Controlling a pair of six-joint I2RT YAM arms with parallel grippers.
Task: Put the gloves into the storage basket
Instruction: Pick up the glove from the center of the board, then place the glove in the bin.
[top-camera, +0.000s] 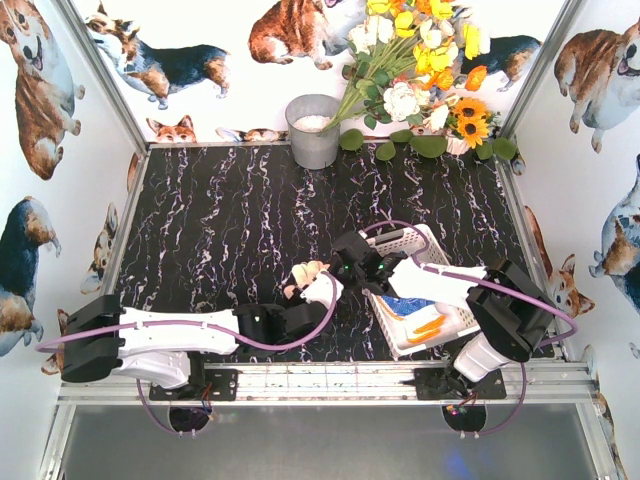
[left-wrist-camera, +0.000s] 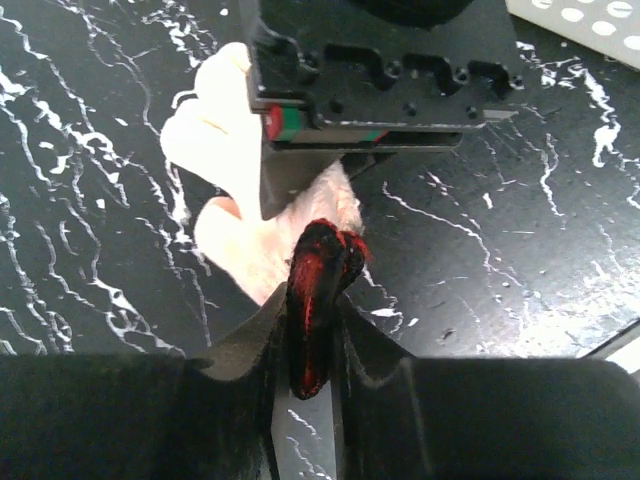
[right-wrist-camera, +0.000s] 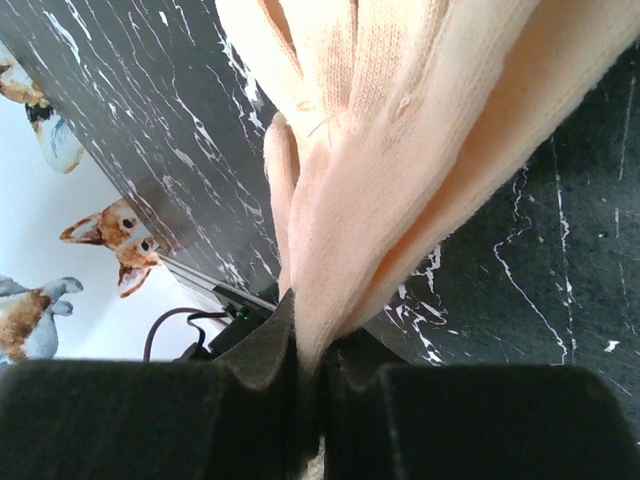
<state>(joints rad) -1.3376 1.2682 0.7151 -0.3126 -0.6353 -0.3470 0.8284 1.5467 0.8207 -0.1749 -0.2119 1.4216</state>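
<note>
A cream knit glove (top-camera: 306, 274) with a dark red cuff (left-wrist-camera: 318, 275) hangs just above the black marble table, left of the storage basket (top-camera: 425, 238). My left gripper (top-camera: 300, 298) is shut on the red cuff, as the left wrist view (left-wrist-camera: 312, 315) shows. My right gripper (top-camera: 336, 272) is shut on the same glove's cream fabric (right-wrist-camera: 400, 130), pinched at the jaws (right-wrist-camera: 310, 345). In the basket lies white and blue-dotted fabric with orange trim (top-camera: 430, 328). A corner of the basket (left-wrist-camera: 590, 15) shows in the left wrist view.
A grey metal bucket (top-camera: 314, 130) stands at the back, with a bunch of flowers (top-camera: 420, 60) to its right. Printed walls close in the table on three sides. A metal rail (top-camera: 330, 380) runs along the front edge.
</note>
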